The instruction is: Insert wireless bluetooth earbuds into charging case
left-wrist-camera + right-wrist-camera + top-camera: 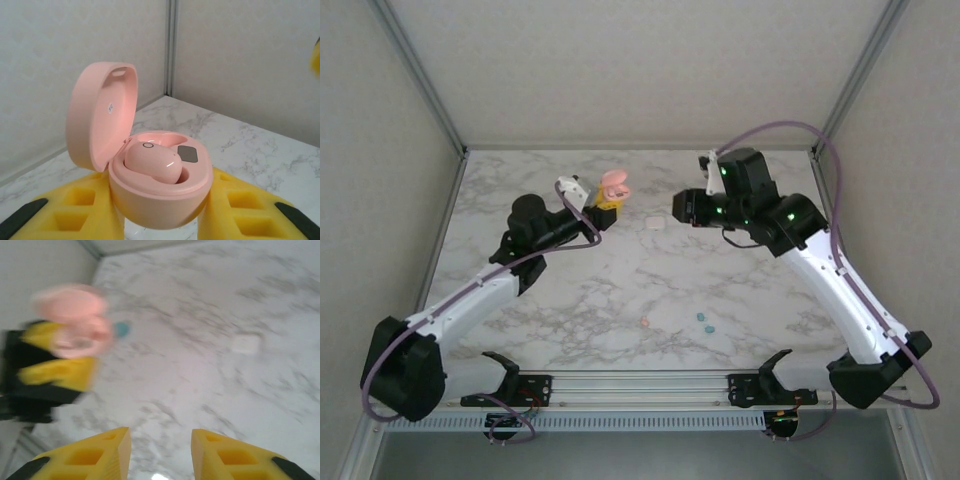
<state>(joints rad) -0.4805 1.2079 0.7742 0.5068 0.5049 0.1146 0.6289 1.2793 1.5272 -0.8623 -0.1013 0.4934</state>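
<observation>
Left jaws: the left gripper (160, 205) is clamped narrow on the lower shell of the pink charging case (157, 192), a yellow finger against each flank
Right jaws: the right gripper (161, 435) has its yellow fingers apart with bare marble between them, holding nothing
Case: upright in the left grip, its lid (100, 115) swung open at 9 o'clock of the body
Seated bud: one pink earbud (152, 162) lies in its well, and a dark grey patch (187, 153) sits at its 2 o'clock; I cannot tell whether the well behind it is vacant
Case position: in the top view, 11 o'clock of the centre of the marble table (570, 320), with the right gripper at its 3 o'clock, near but apart
Between the grippers: a small white piece (653, 223) on the marble, too small to name
Loose buds: a pink-orange earbud (646, 322) at 6 o'clock of the table centre, with teal earbuds (700, 317) near it at its 3 o'clock
Right wrist view: blurred; the case shows at 10 o'clock with a teal spot (121, 329) just beside it, unidentified
Step in hand: judged as halfway, with one bud in and the matching pink-orange one to be fetched
Next move calls for: the right arm to go to 6 o'clock, pinch the bean-sized bud squarely, then set it into the case while the left holds steady
Risk: so small a piece could squirt from the fingers
</observation>
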